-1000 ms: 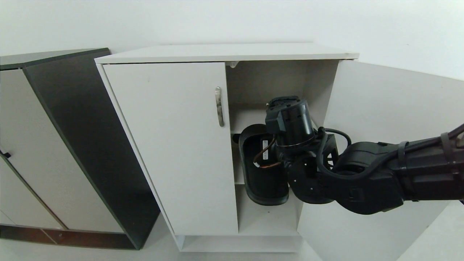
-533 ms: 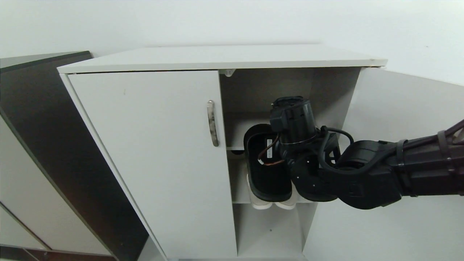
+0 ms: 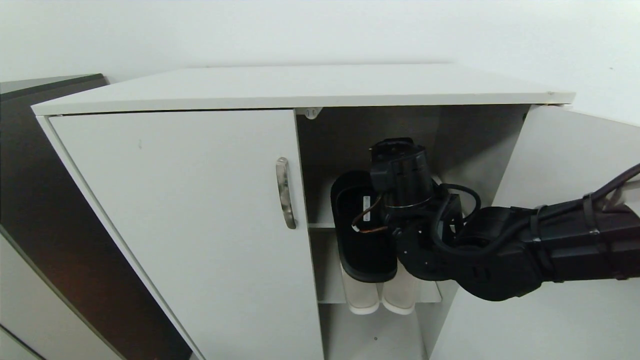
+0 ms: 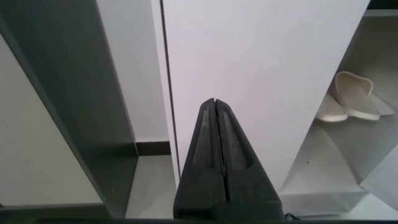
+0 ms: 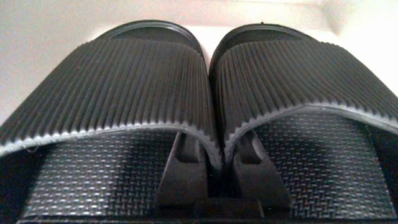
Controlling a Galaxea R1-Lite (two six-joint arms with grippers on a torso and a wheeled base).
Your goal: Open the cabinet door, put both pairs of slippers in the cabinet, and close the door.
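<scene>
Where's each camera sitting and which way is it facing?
Head view: on the head, looking down at the white cabinet; right arm shows.
Left wrist view: faces the closed door; left gripper shows.
Right wrist view: facing black slippers in the right gripper.
Head and left wrist views share the white slippers.

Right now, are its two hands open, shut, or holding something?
Left tool: closed, empty.
Right tool: closed on the pair of black slippers.
</scene>
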